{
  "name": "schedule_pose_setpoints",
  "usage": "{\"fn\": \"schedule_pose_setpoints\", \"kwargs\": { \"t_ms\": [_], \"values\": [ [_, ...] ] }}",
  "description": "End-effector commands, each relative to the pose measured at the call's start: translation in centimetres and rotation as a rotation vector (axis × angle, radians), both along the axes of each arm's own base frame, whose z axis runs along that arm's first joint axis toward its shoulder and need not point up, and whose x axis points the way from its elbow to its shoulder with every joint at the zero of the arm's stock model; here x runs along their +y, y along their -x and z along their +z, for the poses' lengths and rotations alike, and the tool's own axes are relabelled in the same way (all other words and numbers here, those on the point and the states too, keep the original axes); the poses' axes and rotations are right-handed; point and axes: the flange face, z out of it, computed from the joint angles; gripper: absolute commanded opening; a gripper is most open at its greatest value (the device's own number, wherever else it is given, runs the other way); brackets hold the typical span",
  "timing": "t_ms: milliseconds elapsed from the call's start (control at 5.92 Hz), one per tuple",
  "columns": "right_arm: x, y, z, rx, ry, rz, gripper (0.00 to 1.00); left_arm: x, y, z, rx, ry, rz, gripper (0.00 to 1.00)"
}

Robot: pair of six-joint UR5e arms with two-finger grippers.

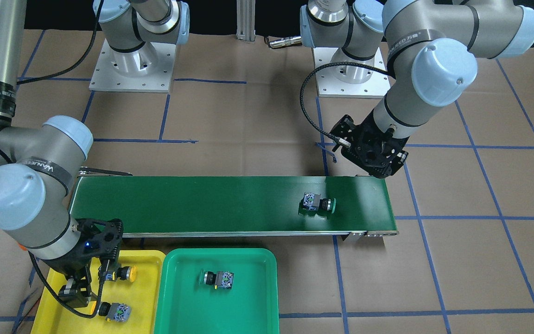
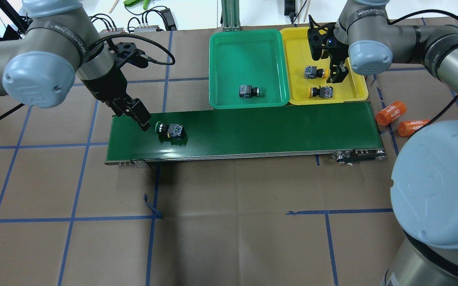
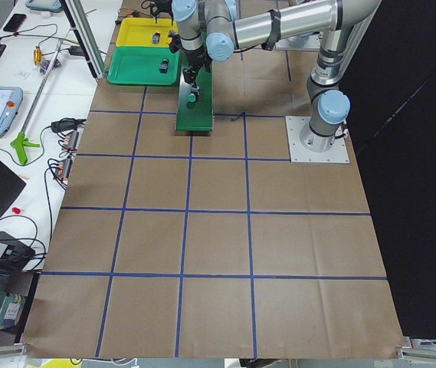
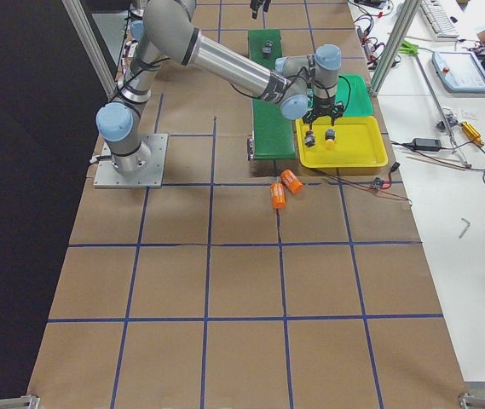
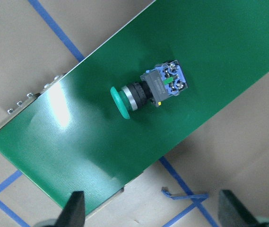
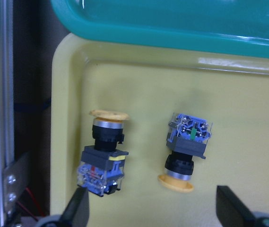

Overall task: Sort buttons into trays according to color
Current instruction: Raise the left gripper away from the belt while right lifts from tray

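Two yellow-capped push-buttons [image 2: 315, 72] [image 2: 320, 92] lie in the yellow plastic tray [image 2: 297, 55] under the right gripper [image 6: 155, 208], which is spread wide and empty. One green-capped push-button [image 2: 249, 91] lies in the green plastic tray [image 2: 245, 35]. Another green-capped one [image 2: 170, 131] lies on the dark green conveyor belt [image 2: 272, 127] below the left gripper [image 5: 153, 208], likewise wide open and empty.

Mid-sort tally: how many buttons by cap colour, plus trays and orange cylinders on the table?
Yellow-capped buttons: 2
Green-capped buttons: 2
Trays: 2
Orange cylinders: 2
Total: 8
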Motion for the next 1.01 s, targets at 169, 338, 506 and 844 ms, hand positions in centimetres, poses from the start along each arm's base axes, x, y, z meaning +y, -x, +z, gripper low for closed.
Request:
{"fn": "schedule_pose_setpoints", "kwargs": {
  "t_ms": [169, 338, 506, 844],
  "values": [
    [8.4, -5.8, 10.3, -0.028, -0.119, -0.074, 1.00, 1.2, 3.6, 6.1, -0.039, 0.012, 0.242, 0.98],
    [11.3, -9.2, 10.5, -0.023, -0.145, -0.090, 1.00, 2.7, 4.0, 8.5, -0.113, 0.068, 0.320, 0.98],
    [12.4, -9.8, 9.6, -0.031, -0.164, -0.094, 1.00, 3.3, 4.0, 9.6, -0.114, 0.083, 0.411, 0.98],
    [14.3, -13.8, 7.9, -0.032, -0.196, -0.162, 1.00, 4.2, 4.0, 11.0, -0.109, 0.107, 0.467, 0.99]
  ]
}}
